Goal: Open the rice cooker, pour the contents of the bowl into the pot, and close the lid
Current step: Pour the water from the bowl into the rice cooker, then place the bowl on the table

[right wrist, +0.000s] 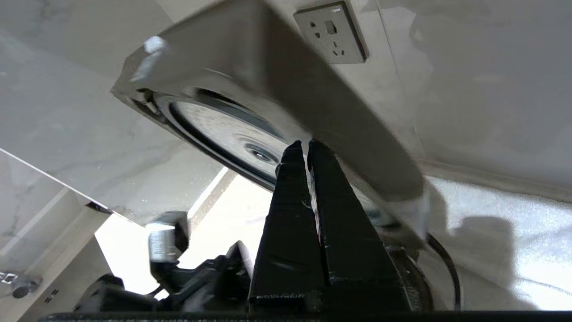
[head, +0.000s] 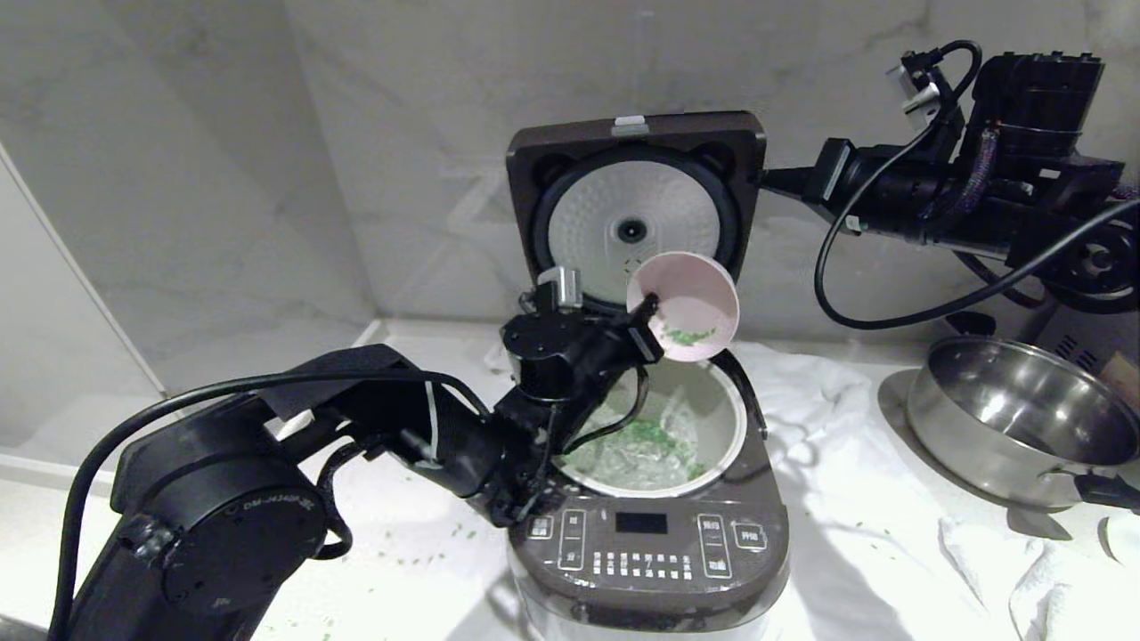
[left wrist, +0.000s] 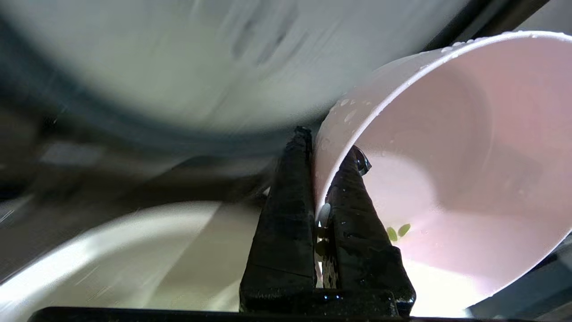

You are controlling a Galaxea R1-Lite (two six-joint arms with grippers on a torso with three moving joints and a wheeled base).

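We are looking at the rice cooker [head: 648,543] sitting in the middle of the counter, with its lid [head: 637,209] standing upright at twelve o'clock and showing its silvery inner plate. Our left gripper [head: 648,313] is reaching in from eight o'clock and is pinching the rim of the bowl [head: 688,305], one finger inside the bowl and one outside, as the left wrist view shows clearly [left wrist: 313,179]. We are holding the bowl tipped on its side just above the pot [head: 663,427], toward the pot's twelve o'clock edge, its pink inside facing toward us. A few green bits [head: 690,336] are clinging to the bowl's lower inner wall, while most of the green bits are lying in the pot among wet, pale contents. More green specks are lying scattered on the white counter [head: 419,552] at seven o'clock from the cooker. Our right gripper [right wrist: 307,150] is sitting at two o'clock, its fingers pressed together with nothing between them, the tips lying against the lid's right side edge. A steel pan [head: 1024,418] is resting on a white cloth [head: 828,427] at three o'clock, well apart from the cooker.
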